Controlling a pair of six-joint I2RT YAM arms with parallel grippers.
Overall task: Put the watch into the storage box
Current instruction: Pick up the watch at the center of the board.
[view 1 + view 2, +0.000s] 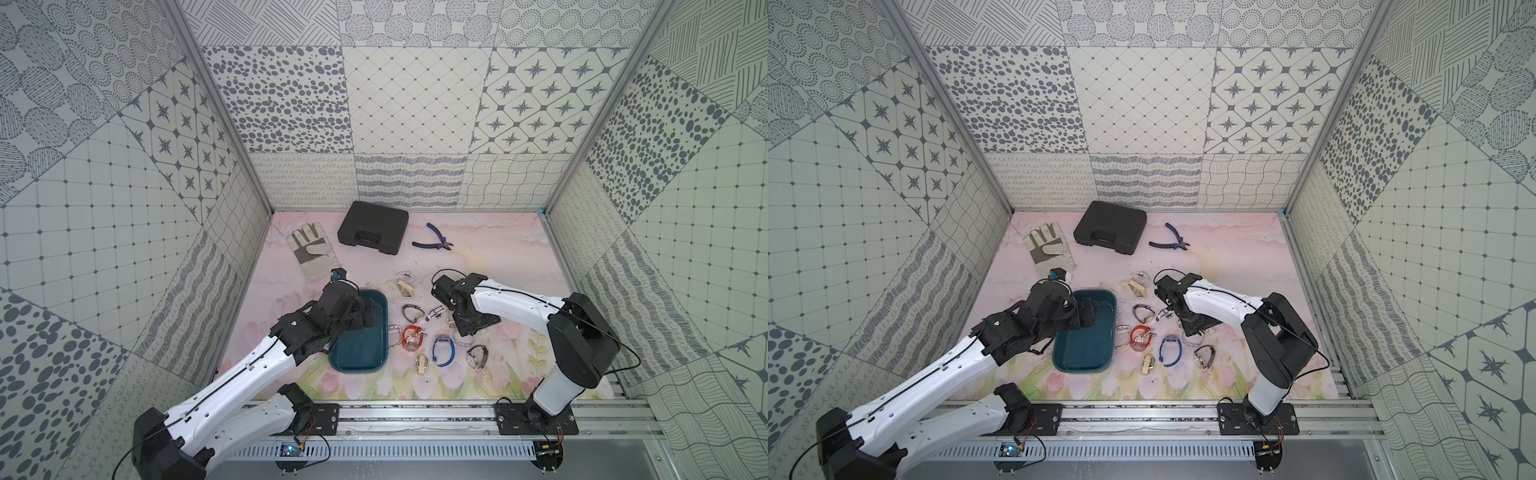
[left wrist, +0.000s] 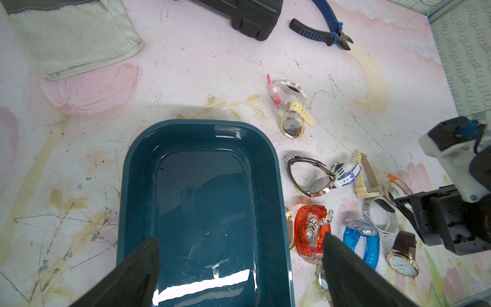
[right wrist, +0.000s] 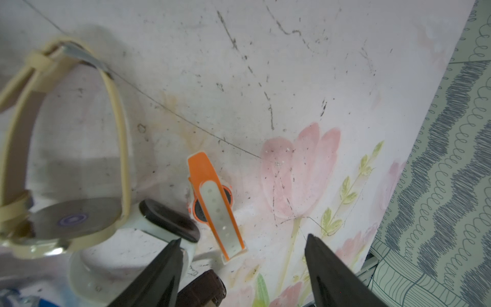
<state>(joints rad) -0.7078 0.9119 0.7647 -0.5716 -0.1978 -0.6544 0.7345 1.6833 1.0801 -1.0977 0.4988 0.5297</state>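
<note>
We start at the right gripper [image 3: 243, 242], whose jaws stand apart and clamp nothing. Between its two black fingertips [image 3: 314, 247] lies the near end of the orange-and-white rubber-strap watch [image 3: 215, 202], which rests on the pink flowered table mat [image 3: 265, 79]. The strap's long axis runs away from the wrist, a little askew, so the closing line of the jaws crosses it about square, and we judge that this is what the grasp needs. The small round orange-rimmed face sits further out, beyond the fingertips. Just beside the watch, on one finger's side, lies a white rubber fitness band with a black oval capsule [image 3: 170, 223]. That fingertip overlaps the band, though we cannot tell whether they touch. Beyond it lies a cream-strapped watch with a steel case back [image 3: 71, 220]. Further off, to the robot's left and past several other watches, the shallow dark teal plastic storage box [image 1: 362, 349] lies with nothing in it. The left gripper [image 2: 240, 236] hangs over the box with its jaws wide apart, holding nothing. The right arm is plainly the nearer to the watch, and we judge that the carry goes leftward to the box.
</note>
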